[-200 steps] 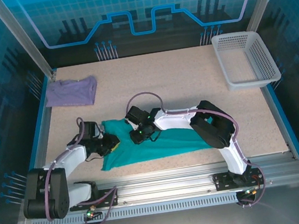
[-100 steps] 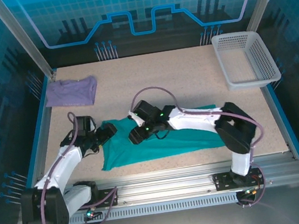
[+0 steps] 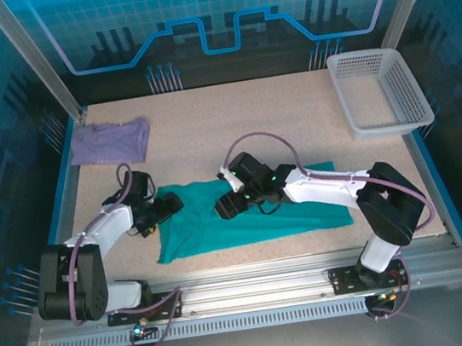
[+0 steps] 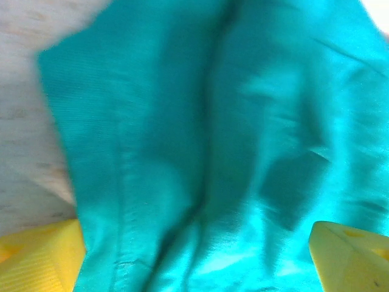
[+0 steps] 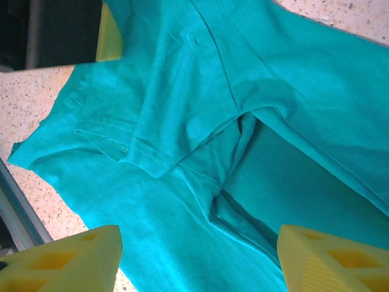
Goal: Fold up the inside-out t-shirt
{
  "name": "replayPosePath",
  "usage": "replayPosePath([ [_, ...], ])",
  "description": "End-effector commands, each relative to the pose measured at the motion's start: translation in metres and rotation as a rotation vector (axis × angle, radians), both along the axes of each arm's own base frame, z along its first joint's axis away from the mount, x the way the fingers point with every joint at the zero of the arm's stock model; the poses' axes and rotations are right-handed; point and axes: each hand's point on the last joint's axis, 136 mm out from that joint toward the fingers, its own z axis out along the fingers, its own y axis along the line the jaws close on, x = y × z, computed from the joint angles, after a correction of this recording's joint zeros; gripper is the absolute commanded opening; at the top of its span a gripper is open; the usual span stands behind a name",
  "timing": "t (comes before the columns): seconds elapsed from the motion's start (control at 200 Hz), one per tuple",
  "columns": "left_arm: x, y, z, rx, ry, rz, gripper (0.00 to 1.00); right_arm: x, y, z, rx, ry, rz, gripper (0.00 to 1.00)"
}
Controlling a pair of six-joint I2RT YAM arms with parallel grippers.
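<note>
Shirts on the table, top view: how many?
2. The teal t-shirt lies spread at the near middle; the lavender shirt is folded at the far left corner. Another could be hidden under the teal one.

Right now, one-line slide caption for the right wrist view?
Right gripper open over the teal inside-out t-shirt, a hemmed sleeve folded across it, speckled table at the edges.

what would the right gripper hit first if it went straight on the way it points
Probably the teal t-shirt: the right gripper points at its folded cloth with jaws open, though the gap is hard to judge.
</note>
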Motion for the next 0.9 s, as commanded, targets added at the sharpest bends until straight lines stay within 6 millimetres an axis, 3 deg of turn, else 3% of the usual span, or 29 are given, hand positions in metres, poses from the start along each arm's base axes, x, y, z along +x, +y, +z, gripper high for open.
replayPosePath([
  [0.0,-0.002,-0.039,0.008,-0.130,-0.043,-0.109,0.90,0.005,-0.002,0.002,0.025,0.002,-0.024,0.69],
  [0.18,-0.006,-0.062,0.003,-0.166,-0.046,-0.168,0.79,0.004,-0.002,-0.001,0.026,0.016,-0.029,0.69],
  [0.335,-0.004,-0.075,0.000,-0.185,-0.051,-0.205,0.59,0.003,-0.004,-0.003,0.022,0.020,-0.036,0.69],
  [0.53,0.001,-0.067,-0.009,-0.122,-0.048,-0.192,0.33,0.002,-0.008,-0.005,0.016,0.027,-0.052,0.68],
  [0.74,0.006,-0.059,-0.016,-0.060,-0.032,-0.197,0.14,0.001,-0.016,-0.003,-0.007,0.015,-0.066,0.68],
  [0.815,0.009,-0.056,-0.014,-0.035,-0.034,-0.201,0.00,0.002,-0.022,0.000,-0.015,0.003,-0.077,0.68],
  [0.895,0.012,-0.049,-0.008,0.000,-0.035,-0.196,0.00,0.002,-0.031,0.002,-0.021,-0.008,-0.092,0.68],
])
